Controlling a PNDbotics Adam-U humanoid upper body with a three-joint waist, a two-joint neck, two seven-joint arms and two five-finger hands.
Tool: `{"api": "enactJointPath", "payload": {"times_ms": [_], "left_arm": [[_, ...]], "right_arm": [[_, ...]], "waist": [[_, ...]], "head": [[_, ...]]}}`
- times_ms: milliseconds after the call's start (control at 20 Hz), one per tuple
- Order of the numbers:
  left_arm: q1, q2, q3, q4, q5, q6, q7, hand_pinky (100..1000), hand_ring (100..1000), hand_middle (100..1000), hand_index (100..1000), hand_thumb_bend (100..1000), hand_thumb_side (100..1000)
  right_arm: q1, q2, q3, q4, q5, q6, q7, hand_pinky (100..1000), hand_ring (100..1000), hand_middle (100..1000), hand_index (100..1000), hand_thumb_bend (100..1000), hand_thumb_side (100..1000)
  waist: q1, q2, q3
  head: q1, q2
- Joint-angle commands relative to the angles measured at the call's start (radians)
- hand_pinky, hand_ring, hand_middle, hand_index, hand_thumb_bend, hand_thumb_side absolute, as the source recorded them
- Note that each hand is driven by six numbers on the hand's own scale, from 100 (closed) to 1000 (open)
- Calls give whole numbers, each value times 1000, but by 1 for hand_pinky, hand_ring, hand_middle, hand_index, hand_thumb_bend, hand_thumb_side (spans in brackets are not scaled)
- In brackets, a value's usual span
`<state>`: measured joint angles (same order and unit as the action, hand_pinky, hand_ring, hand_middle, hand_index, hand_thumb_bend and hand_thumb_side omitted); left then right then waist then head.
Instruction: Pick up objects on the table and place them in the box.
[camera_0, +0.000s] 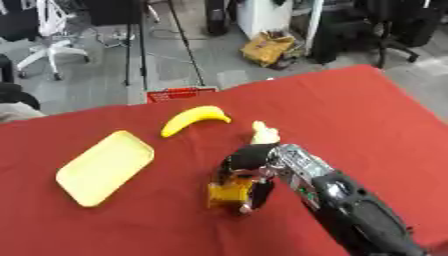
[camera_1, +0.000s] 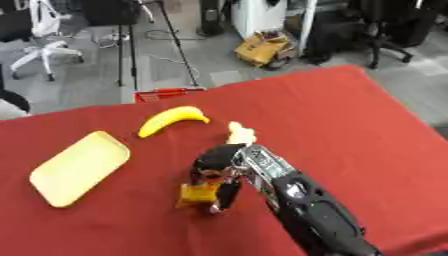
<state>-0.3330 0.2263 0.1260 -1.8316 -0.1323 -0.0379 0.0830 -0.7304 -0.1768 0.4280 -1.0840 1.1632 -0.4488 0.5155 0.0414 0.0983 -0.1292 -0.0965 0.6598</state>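
My right hand (camera_0: 248, 170) reaches in from the lower right and its fingers curl down round a small orange-yellow object (camera_0: 229, 194) on the red tablecloth. A yellow banana (camera_0: 194, 119) lies further back, to the upper left of the hand. A small pale cream object (camera_0: 263, 132) sits just beyond the hand. The flat yellow tray (camera_0: 105, 167) lies at the left. My left hand shows in neither view.
A red basket (camera_0: 180, 93) sits just past the table's far edge (camera_0: 289, 80). Office chairs, a tripod and a yellow bag stand on the floor beyond. The red cloth (camera_0: 367, 120) spreads open to the right of the arm.
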Motion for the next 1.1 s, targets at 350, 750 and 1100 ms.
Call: {"api": "enactJointPath", "payload": {"times_ms": [350, 750, 1100], "left_arm": [[-9, 9, 1, -13, 0, -2, -3, 627, 619, 764, 835, 632, 1000], [-9, 11, 2, -13, -1, -2, -3, 628, 619, 764, 835, 632, 1000], [-10, 11, 3, -14, -2, -1, -3, 628, 618, 765, 835, 632, 1000]], "right_arm": [[-52, -33, -7, -60, -19, 18, -158, 687, 591, 437, 580, 270, 491], [-90, -86, 0, -154, -185, 37, -72, 690, 590, 443, 593, 353, 499], [-89, -91, 3, -178, -246, 59, 2, 686, 580, 431, 578, 314, 423]], "waist": [[-7, -32, 1], [-10, -33, 1], [-10, -33, 1]], "head": [[2, 0], [3, 3], [4, 0]]}}
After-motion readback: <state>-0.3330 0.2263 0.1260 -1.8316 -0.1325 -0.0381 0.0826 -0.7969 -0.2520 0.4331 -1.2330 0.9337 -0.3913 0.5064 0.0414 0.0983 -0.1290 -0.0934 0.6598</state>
